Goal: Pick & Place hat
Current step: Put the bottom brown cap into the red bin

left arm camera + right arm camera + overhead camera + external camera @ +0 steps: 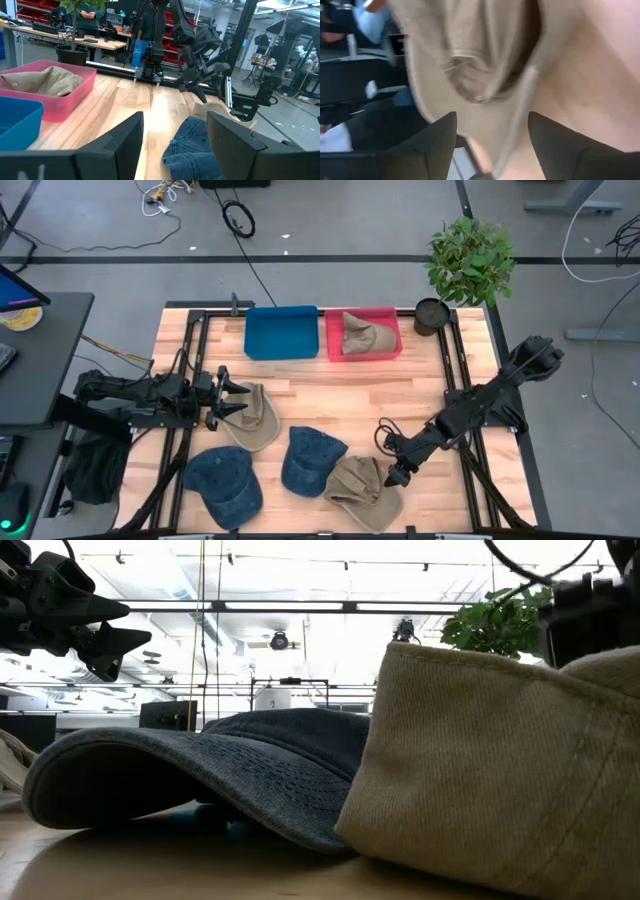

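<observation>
Several hats lie flat on the wooden table (420, 395). A tan hat (362, 492) sits at the near edge, with two blue denim hats (312, 460) (222, 482) to its left and another tan hat (257, 417) behind them. My right gripper (394, 473) is open, slanting down at the near tan hat's right edge (470, 60). My left gripper (233, 397) hangs open and level above the left tan hat, holding nothing. A red bin (362, 335) at the far edge holds one more tan hat. My right gripper stands open with a finger (555, 145) on each side of the near tan hat's edge, coming from the table's right and slanting down. I cannot tell whether the fingers touch the cloth.
A blue bin (282, 332) stands left of the red bin. A potted plant (465, 265) is at the far right corner. Black rails (190, 370) run along both sides of the table. Bare wood lies between the bins and the hats.
</observation>
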Controlling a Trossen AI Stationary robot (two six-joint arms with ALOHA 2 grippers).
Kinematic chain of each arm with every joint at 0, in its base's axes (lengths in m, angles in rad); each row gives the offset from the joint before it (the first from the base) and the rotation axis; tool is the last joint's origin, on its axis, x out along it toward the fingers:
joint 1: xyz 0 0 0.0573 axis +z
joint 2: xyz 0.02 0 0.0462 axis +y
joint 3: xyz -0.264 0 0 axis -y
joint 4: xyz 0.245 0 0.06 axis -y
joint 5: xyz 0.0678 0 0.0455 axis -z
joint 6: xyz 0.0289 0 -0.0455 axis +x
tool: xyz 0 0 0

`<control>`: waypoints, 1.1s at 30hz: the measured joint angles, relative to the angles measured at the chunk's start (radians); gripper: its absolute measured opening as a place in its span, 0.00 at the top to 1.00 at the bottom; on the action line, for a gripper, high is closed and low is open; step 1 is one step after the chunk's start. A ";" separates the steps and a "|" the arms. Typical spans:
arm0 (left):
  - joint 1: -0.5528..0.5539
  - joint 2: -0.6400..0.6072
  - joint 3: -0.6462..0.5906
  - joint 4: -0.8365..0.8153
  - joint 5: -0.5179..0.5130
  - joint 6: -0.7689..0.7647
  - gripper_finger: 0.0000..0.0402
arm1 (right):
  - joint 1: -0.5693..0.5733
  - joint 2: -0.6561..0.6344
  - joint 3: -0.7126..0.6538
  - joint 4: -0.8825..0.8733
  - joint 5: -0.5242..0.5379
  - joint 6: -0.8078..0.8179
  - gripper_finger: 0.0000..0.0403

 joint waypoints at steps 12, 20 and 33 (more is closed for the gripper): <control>0.000 0.000 0.000 0.000 0.000 0.000 0.45 | 0.012 0.104 -0.001 0.065 -0.001 0.038 0.68; 0.000 0.000 0.000 0.000 0.000 0.000 0.45 | 0.037 0.102 0.000 0.115 -0.009 0.102 0.95; 0.000 0.000 0.000 0.000 0.000 0.001 0.45 | 0.077 -0.164 0.013 -0.157 0.112 0.063 0.99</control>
